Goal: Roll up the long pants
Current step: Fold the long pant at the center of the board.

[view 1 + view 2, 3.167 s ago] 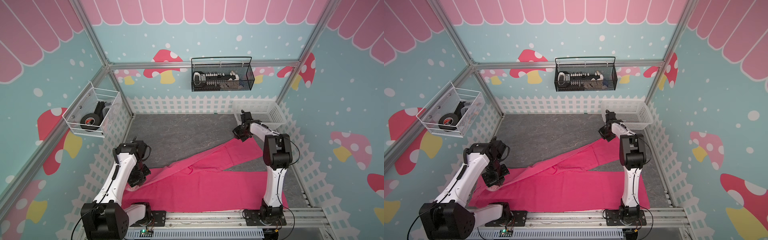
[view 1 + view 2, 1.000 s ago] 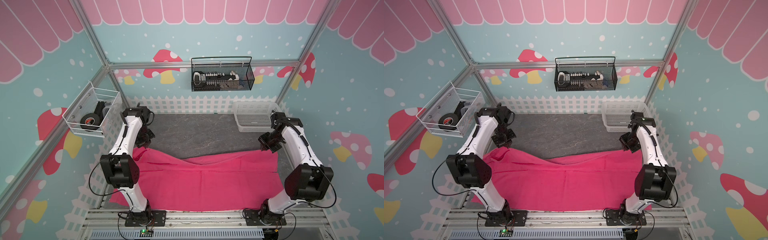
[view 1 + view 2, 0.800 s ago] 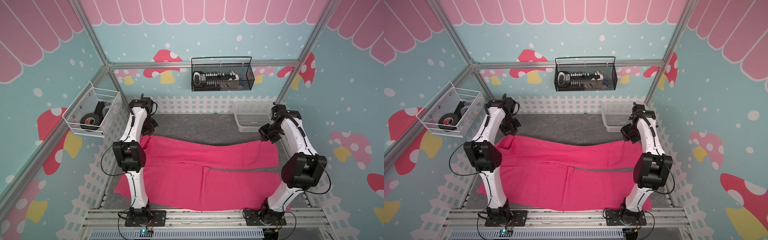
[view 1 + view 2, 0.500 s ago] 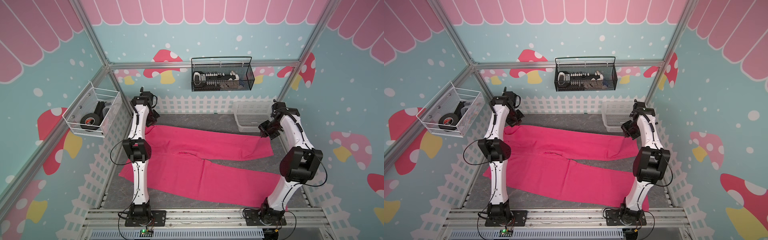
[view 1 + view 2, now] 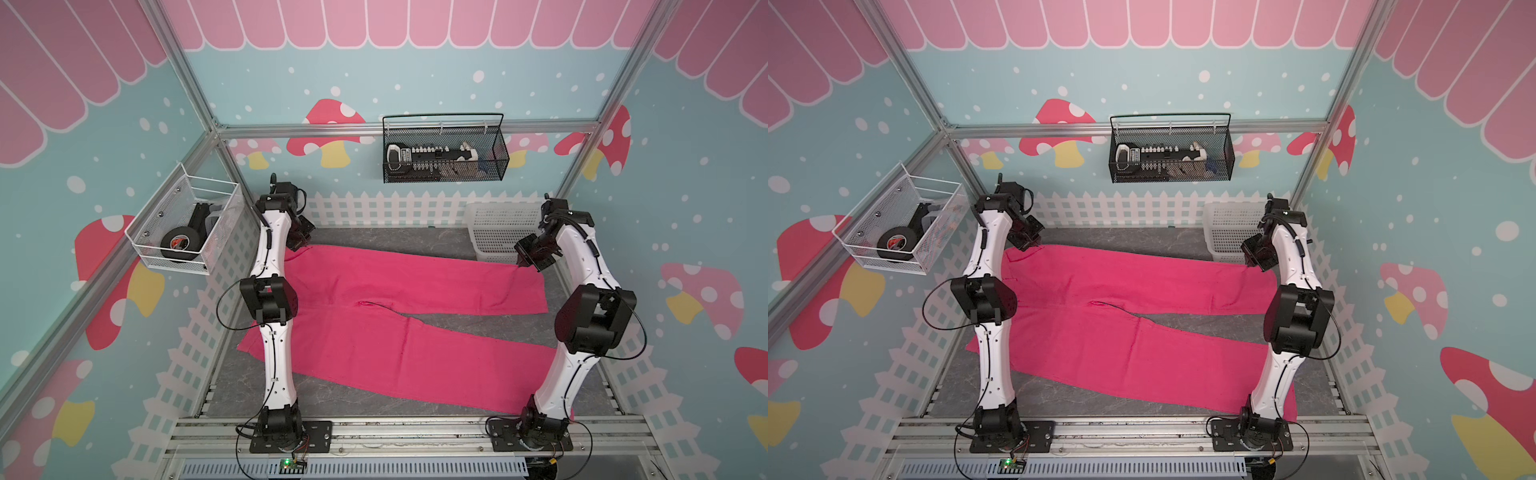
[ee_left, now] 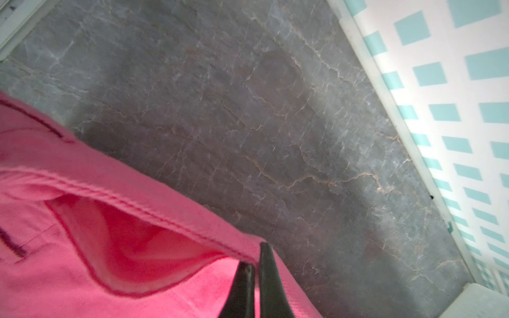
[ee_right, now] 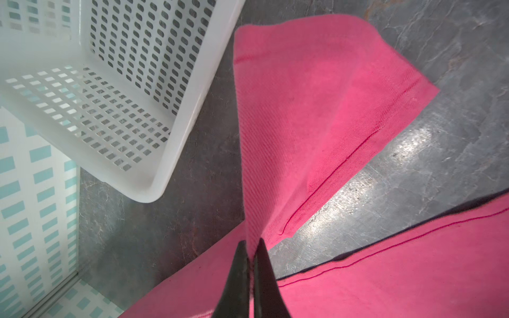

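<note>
The hot-pink long pants are spread out with their far edge held up off the grey mat, waist at the left and the two legs splayed toward the right. At the far left corner my left gripper is shut on the waistband; the left wrist view shows its tips pinching the band's edge of the pants. My right gripper is shut on the hem corner of the far leg. In the right wrist view its tips pinch a lifted fold of the pants.
A white perforated basket stands in the back right corner, close to my right gripper. A black wire basket hangs on the back wall. A white wire basket with a tape roll hangs on the left wall. A picket fence rings the mat.
My left arm has drawn the upper edge of the pants toward the back, so the folded cloth has opened out with its legs apart. Since half a second ago little has moved.
</note>
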Controlling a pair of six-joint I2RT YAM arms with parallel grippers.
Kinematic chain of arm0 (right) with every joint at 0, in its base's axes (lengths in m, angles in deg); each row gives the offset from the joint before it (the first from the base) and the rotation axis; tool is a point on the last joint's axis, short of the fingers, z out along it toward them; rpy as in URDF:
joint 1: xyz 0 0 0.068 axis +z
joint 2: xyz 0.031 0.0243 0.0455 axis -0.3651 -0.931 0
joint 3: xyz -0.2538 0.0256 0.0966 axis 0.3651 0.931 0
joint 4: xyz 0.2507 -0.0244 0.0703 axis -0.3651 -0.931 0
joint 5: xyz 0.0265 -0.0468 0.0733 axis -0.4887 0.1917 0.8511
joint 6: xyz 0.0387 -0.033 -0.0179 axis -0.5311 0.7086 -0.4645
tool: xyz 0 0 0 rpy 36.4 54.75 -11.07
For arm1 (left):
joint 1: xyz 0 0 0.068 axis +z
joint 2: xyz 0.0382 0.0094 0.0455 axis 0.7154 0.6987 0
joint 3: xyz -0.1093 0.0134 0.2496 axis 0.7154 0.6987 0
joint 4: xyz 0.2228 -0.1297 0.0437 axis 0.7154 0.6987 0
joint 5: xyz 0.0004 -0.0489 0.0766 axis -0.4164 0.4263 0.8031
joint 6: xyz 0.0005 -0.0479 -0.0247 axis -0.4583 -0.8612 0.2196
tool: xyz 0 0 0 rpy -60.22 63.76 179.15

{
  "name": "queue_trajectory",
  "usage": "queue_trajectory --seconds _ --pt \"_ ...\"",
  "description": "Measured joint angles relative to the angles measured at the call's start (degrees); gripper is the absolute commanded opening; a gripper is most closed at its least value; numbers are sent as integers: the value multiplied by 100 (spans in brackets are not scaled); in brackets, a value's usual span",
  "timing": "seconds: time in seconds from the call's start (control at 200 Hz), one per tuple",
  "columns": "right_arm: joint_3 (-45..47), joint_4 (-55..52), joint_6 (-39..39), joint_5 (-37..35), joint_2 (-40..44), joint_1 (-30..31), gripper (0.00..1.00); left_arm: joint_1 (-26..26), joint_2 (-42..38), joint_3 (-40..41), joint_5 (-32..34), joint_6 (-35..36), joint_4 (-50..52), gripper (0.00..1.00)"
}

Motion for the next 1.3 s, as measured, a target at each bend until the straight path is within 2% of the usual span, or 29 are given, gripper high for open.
queue_trajectory --seconds 0.57,0.825,0.906,1.056,1.191,1.301 --pt "-289 219 -98 275 -50 -7 0 229 59 -15 -1021 -992 -2430 0" --pt "20 352 -155 402 225 -39 0 229 321 -52 -1351 -1482 -3233 0" --pt "435 424 -278 507 551 -57 0 236 286 59 -1381 -1449 -3276 0" --pt "1495 531 -555 713 1497 -74 0 289 -195 946 -1364 -1158 -3180 0" --pt "2302 514 -802 868 2441 -68 0 382 -946 1725 -1165 -866 -2793 0" --pt "2874 398 -1014 968 3093 -59 0 463 -1600 1961 -1001 -754 -2304 0"
